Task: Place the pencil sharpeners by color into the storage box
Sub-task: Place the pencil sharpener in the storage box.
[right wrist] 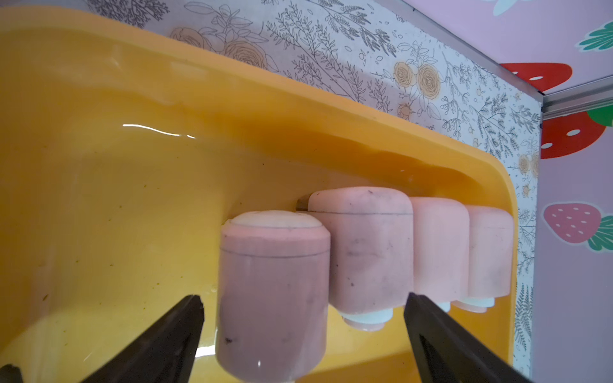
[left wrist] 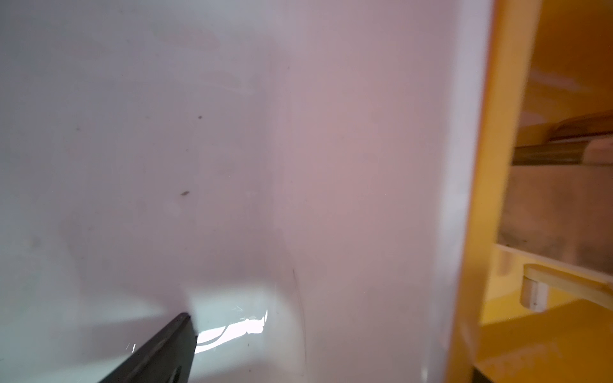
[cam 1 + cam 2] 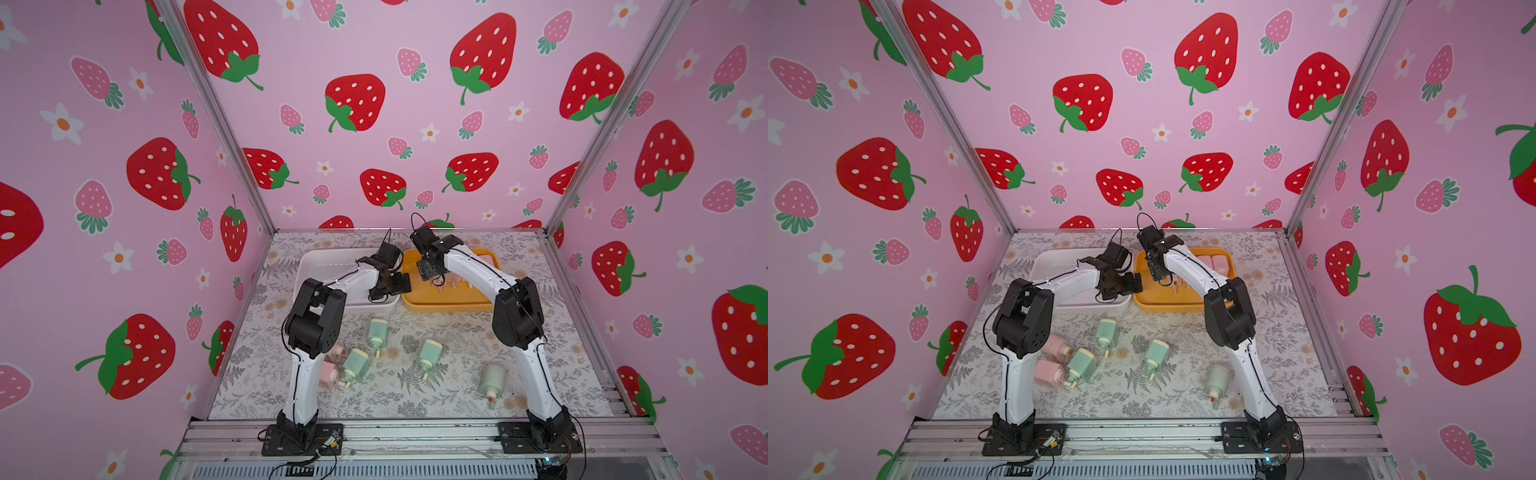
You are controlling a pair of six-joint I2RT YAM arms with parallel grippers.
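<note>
Several pink pencil sharpeners lie in a row in the yellow storage box (image 1: 99, 109). The nearest pink one (image 1: 272, 291) lies between the fingers of my right gripper (image 1: 303, 298), which is open with a gap on both sides. On the table lie several green sharpeners (image 3: 377, 332) (image 3: 430, 353) and two pink ones (image 3: 1055, 345) (image 3: 1048, 373), partly hidden behind the left arm. My left gripper (image 3: 390, 286) hangs open over the right end of the white storage box (image 3: 316, 259). Only one of its fingers (image 2: 166, 348) shows plainly in the left wrist view, and it holds nothing.
The white and yellow boxes stand side by side at the back of the floral table (image 3: 415, 403). Pink strawberry walls close in three sides. A metal rail (image 3: 415, 432) carries both arm bases at the front edge. One green sharpener (image 3: 492, 380) lies close to the right arm.
</note>
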